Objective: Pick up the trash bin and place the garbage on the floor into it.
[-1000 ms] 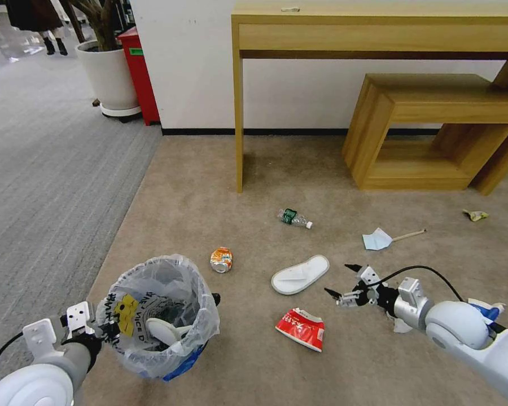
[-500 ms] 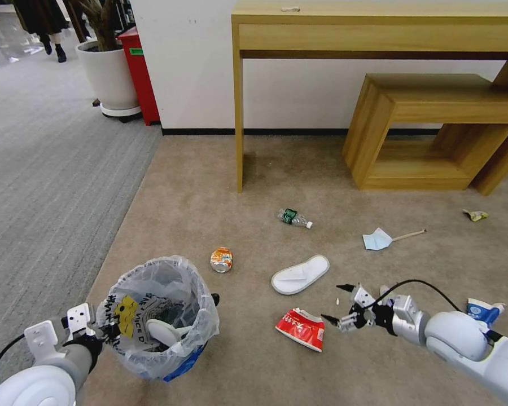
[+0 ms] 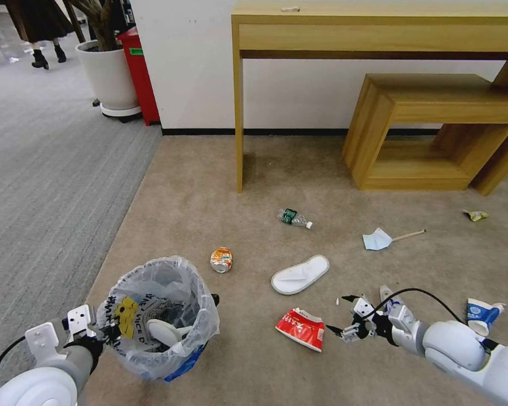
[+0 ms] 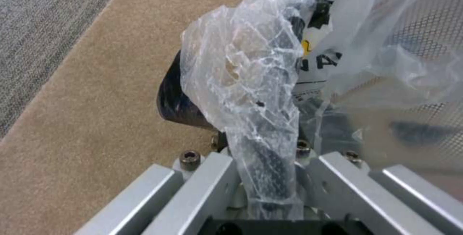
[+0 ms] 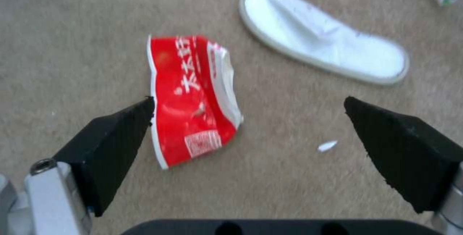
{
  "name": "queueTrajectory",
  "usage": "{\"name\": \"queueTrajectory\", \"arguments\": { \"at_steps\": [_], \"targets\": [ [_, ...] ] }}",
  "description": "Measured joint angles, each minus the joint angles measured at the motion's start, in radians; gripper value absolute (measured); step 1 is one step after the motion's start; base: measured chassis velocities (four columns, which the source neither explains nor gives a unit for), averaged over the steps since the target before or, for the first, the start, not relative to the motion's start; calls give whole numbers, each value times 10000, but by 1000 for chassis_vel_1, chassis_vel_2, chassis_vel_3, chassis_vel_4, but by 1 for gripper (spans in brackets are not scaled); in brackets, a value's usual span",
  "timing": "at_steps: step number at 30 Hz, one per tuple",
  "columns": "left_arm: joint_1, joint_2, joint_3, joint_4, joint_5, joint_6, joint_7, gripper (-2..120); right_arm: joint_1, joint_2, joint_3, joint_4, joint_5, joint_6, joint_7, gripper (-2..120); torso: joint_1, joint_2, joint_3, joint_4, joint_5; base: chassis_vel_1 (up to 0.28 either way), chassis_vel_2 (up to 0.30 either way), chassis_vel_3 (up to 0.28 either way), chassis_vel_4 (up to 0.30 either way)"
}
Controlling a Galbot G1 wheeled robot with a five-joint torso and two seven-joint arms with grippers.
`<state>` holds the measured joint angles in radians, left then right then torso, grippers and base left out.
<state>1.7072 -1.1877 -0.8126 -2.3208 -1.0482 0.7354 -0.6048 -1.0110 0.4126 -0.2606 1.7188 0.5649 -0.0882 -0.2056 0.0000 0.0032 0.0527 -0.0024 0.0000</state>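
Right pincer (image 3: 344, 314) spread, low over floor (image 3: 209, 186), just beside red packet (image 3: 301, 329). Left pincer (image 3: 99, 330) pinching bin (image 3: 158, 316) rim and liner.

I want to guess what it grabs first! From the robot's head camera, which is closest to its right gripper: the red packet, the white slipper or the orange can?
From the right gripper:
1. Crumpled red packet, just left of it.
2. Flat white slipper, beyond, toward the desk.
3. Crushed orange can, farthest left.
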Motion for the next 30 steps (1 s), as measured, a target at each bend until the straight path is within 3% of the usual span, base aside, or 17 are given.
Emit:
{"name": "queueTrajectory", "arguments": {
  "at_steps": [30],
  "targets": [
    [-75, -102, 68, -93, -10, 0, 35, 1, 568, 1081, -796, -1850, -250, 595, -220, 100, 0, 0, 0, 0, 0, 0, 0, 0, 0]
  ]
}}
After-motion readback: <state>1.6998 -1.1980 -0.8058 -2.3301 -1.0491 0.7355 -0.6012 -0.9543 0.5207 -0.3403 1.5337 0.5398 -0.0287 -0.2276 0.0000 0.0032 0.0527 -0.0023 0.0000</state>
